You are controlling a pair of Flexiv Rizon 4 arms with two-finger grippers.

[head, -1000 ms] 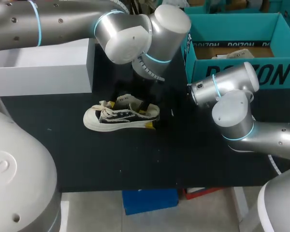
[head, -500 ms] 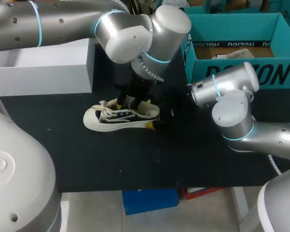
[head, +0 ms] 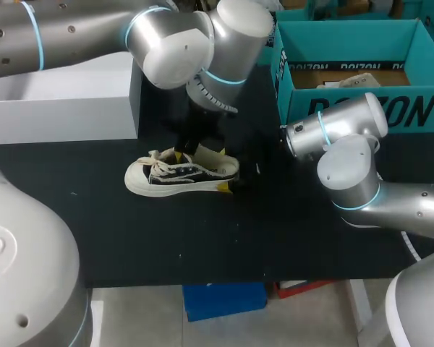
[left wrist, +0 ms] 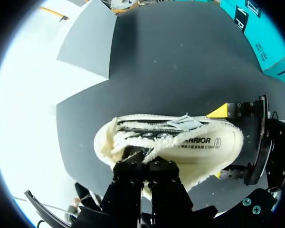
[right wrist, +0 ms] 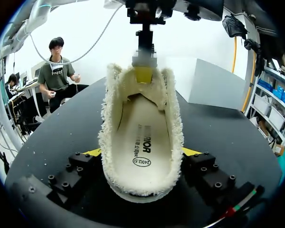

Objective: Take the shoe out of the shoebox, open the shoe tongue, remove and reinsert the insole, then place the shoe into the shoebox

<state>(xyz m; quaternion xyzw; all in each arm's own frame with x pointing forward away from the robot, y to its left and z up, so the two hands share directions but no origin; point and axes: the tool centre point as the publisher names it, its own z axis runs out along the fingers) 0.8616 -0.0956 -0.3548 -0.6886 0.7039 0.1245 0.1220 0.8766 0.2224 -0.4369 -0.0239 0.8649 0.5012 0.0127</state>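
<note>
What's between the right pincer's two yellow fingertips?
The shoe, its heel end gripped from both sides by the right pincer, seen in the right wrist view.

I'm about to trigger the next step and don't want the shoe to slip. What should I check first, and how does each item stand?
1. Shoe upright on table: ok.
2. Right claw clamping heel from both sides: ok.
3. Insole flat inside: ok at heel, cannot tell toward toe.
4. Left claw clear of the shoe's opening: not ok, it sits there.
5. Shoebox open to receive shoe: ok.
</note>
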